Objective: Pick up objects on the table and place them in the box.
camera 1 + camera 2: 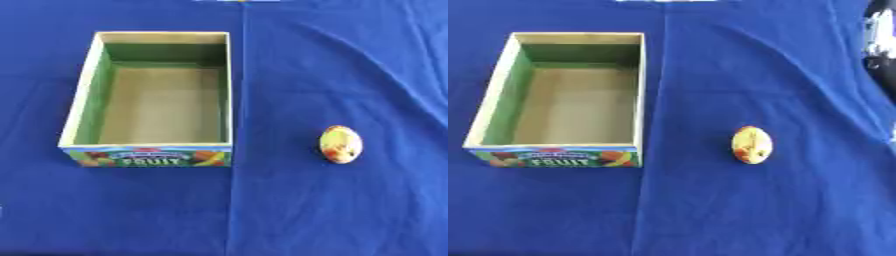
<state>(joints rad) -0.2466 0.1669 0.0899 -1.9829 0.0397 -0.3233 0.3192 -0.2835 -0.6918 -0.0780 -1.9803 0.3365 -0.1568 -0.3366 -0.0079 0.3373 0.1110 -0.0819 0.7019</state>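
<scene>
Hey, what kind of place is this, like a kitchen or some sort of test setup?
Probably a staged tabletop test setup, not a kitchen. A table under a plain blue cloth holds only an empty wooden box with FRUIT printed on its front and one small yellow-red round object, perhaps toy fruit, to its right.

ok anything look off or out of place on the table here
Nothing stands out. The box sits upright and square on the blue cloth, open and empty, undamaged. The yellow-red fruit lies on the cloth to the box's right, apart from it, intact. Nothing has spilled.
</scene>
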